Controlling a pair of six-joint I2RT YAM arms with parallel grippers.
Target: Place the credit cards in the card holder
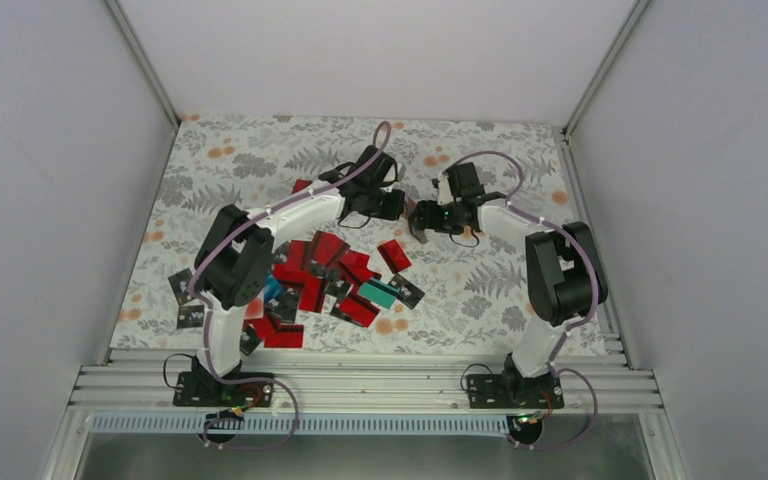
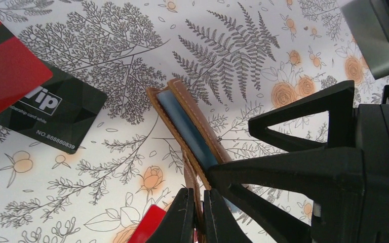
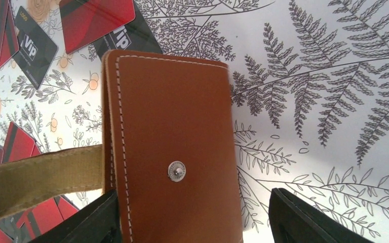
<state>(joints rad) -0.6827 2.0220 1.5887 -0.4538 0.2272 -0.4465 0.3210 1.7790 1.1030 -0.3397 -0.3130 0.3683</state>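
Observation:
The brown leather card holder [image 3: 174, 126] with a metal snap is held off the floral table and fills the right wrist view. My left gripper [image 2: 198, 195] is shut on one thin brown flap of the card holder [image 2: 185, 104], and bluish clear sleeves show in its open fold. My right gripper [image 3: 193, 195] is open and straddles the holder. Its left finger [image 3: 88, 223] is at the stitched edge, and its right finger [image 3: 309, 217] stands a gap away. In the top view the left gripper [image 1: 392, 205] and right gripper [image 1: 422, 222] meet mid-table. Several credit cards [image 1: 330, 275], mostly red, lie heaped below them.
A black VIP card [image 2: 55, 109] and a red card [image 2: 5, 66] lie left of the holder, and another red card [image 2: 149, 225] lies under my left fingers. Two black cards [image 1: 185, 300] lie at the table's left side. A tan strip [image 3: 40, 177] runs left from the holder's edge.

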